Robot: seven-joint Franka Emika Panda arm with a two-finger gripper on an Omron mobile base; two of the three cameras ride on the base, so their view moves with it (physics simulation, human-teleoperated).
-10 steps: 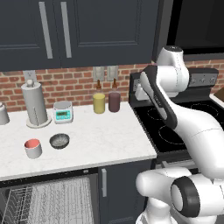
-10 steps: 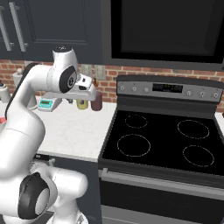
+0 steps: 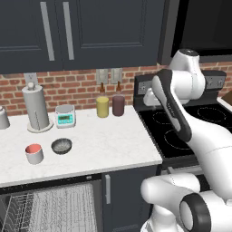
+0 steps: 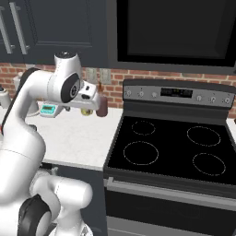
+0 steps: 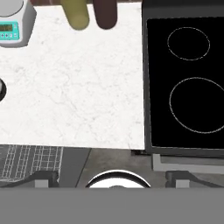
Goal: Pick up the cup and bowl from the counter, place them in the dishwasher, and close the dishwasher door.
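The arm rises from the lower right of the left base view and bends at mid right, its hand held high over the seam between tabletop (image 3: 113,140) and stove (image 3: 190,131). In the hand view the pincer (image 5: 112,178) points straight down, tips spread wide at the bottom edge and nothing between them. The cup (image 3: 34,153) stands at the left of the left base view, its red inside bare as far as I can tell; the bowl (image 3: 61,146) sits just right of it, apart. Below them the dishwasher (image 3: 50,208) shows its white racks. Compared with half a second ago, the arm's upper part has shifted a little to the right in the left base view.
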